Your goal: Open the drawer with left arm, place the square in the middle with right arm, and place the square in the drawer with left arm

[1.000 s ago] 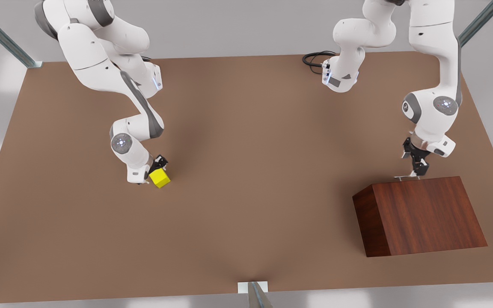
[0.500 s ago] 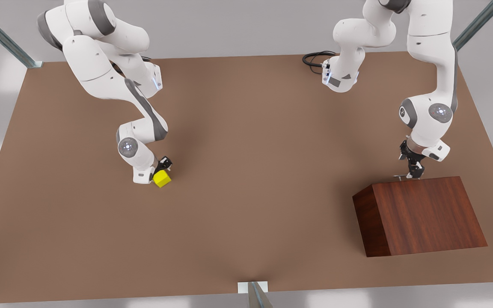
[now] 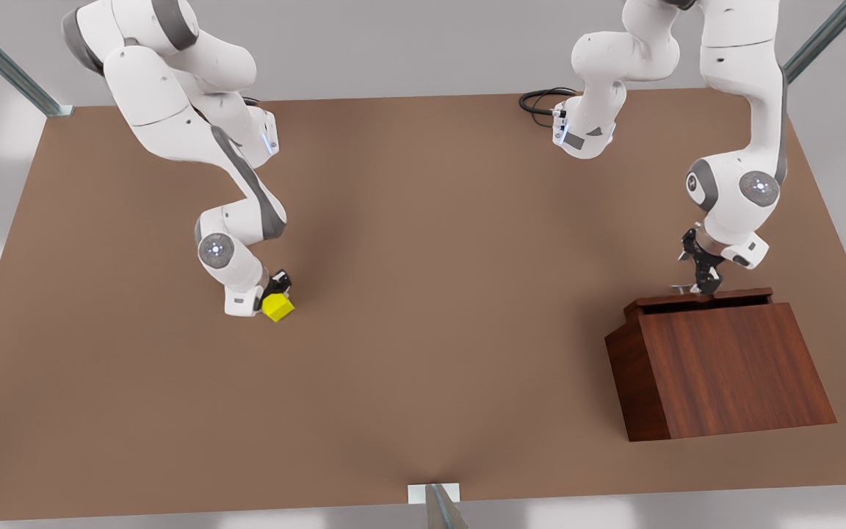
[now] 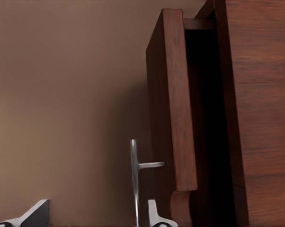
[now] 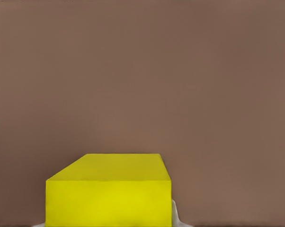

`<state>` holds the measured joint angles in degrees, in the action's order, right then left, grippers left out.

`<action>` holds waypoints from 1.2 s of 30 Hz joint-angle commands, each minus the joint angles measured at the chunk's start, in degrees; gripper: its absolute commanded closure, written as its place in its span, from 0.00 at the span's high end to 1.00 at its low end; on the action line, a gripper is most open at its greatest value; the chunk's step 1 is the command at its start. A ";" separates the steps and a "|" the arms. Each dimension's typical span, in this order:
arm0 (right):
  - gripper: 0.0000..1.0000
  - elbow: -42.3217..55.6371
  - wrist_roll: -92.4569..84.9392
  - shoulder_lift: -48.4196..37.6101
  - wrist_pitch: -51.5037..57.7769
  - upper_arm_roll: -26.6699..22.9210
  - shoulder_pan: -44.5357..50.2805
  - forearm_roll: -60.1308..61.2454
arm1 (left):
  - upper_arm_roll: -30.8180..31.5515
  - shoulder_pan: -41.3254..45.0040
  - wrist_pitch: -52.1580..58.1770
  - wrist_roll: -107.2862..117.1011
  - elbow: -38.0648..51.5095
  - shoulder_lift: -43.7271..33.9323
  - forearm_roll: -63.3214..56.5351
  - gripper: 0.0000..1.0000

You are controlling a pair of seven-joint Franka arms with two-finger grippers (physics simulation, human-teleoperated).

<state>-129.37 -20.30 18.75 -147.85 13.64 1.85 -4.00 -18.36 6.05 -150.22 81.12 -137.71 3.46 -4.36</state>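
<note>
The square is a small yellow cube on the brown table at the front view's left. My right gripper reaches down over it. In the right wrist view the square sits between my fingertips, which press against its sides. At the front view's right, the drawer of the dark wooden box stands pulled out a little, with a dark gap behind its front. My left gripper is at the silver handle. The handle lies between my spread fingers, close to one of them.
A black cable coils near the back edge by an arm base. A metal post stands at the table's front edge. The middle of the table is bare brown surface between the two arms.
The drawer has slid out of the box toward the back of the table, drawn by my left gripper. My right gripper has risen very slightly at the square.
</note>
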 commanded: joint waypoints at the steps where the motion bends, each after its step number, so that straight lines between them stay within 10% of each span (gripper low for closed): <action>1: 0.62 1.04 0.95 -0.12 1.59 -0.02 0.69 -0.13 | -0.01 0.19 0.02 0.00 -0.10 -0.12 -0.03 1.00; 16: 0.63 69.77 13.35 38.63 15.40 -9.16 48.86 0.75 | -0.18 0.19 3.97 -0.61 -2.12 -3.63 -0.56 1.00; 30: 0.63 68.63 45.60 41.71 14.43 -10.74 54.31 0.84 | -1.59 0.10 5.82 -0.79 -5.99 -7.32 -0.65 1.00; 32: 1.00 68.55 46.40 41.89 13.90 -10.74 54.40 0.84 | -2.12 0.19 5.91 -0.79 -6.78 -7.94 -0.65 1.00; 36: 1.00 68.55 46.49 41.80 13.90 -10.74 54.40 0.84 | -2.21 0.19 7.92 -0.79 -7.22 -9.87 -0.74 1.00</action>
<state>-60.82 26.19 60.56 -133.94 2.90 56.25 -3.16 -20.57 6.19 -141.30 80.25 -144.93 -7.25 -5.09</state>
